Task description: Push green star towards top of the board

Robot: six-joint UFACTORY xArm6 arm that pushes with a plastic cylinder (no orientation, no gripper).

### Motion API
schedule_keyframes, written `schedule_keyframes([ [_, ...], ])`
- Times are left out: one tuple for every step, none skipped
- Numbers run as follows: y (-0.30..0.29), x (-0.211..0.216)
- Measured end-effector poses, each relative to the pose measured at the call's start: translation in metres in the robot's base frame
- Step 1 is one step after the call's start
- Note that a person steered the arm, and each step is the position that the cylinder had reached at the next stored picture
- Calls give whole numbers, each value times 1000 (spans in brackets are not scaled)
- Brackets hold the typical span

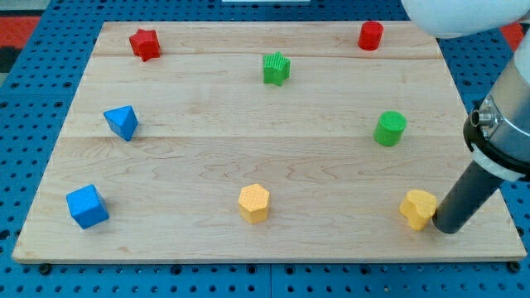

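My tip (447, 229), a bare rod with no fingers to open or close, touches the yellow plastic block (418, 208); the green plastic star (277, 68) lies far off near the wooden tabletop (207, 149) top. A direct sweep risks dragging the yellow block or striking the green cylinder (389, 128).

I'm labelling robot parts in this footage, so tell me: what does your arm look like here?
My arm enters from the view's right: a glossy white rounded shell at the top corner, then a silver-grey metal collar with a dark band. Below it runs a straight, matte dark rod. My tip is its plain blunt end, beside the yellow block at the view's bottom right. I see no cables or markings.
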State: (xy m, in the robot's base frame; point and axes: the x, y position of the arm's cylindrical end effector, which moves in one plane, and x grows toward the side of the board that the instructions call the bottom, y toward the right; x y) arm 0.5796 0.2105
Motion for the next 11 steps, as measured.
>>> schedule_keyframes([
  [7, -27],
  [-4, -61],
  [-58, -90],
  [-105, -126],
  [-135, -182],
  [-161, -218],
  [-170, -243],
  [-219, -257],
  [-234, -274],
  [-243, -268],
  [-253, -277],
])
